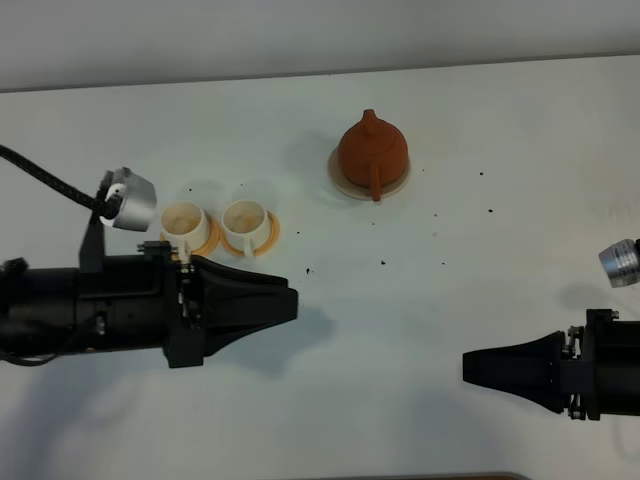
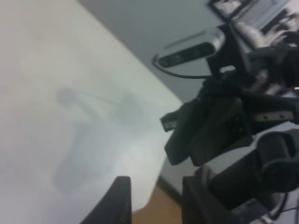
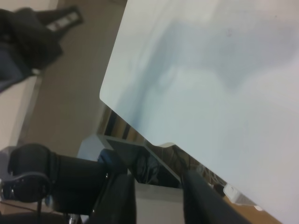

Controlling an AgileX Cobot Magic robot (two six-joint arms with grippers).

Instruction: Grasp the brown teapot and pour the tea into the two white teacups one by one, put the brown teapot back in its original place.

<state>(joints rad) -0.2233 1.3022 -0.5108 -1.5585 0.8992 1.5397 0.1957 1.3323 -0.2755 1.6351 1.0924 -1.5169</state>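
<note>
Clay-brown and matte, the teapot [image 1: 372,150] stands on its pale coaster [image 1: 345,187] at the far middle of the white counter [image 1: 500,130]. Its lid is on, and the stubby handle [image 1: 377,187] is turned toward the near edge. To its left, well apart, the first cup [image 1: 184,221] and the second cup [image 1: 245,218] stand side by side, almost touching.

The left gripper [image 1: 292,303] lies just on the near side of the cups, and the right gripper [image 1: 467,366] is raised at the near right. Both are far from the teapot and hold nothing. In each wrist view the fingers [image 2: 119,200] show a gap between them, so I judge both pairs a little apart.

The teapot is probably stiff and breakable, and rather heavy for its size if filled. Its smooth round belly may slip. I think the handle is the best place to take it, gripped firmly. The lid may slide off when the teapot tilts. The cups look light and easy to knock.
</note>
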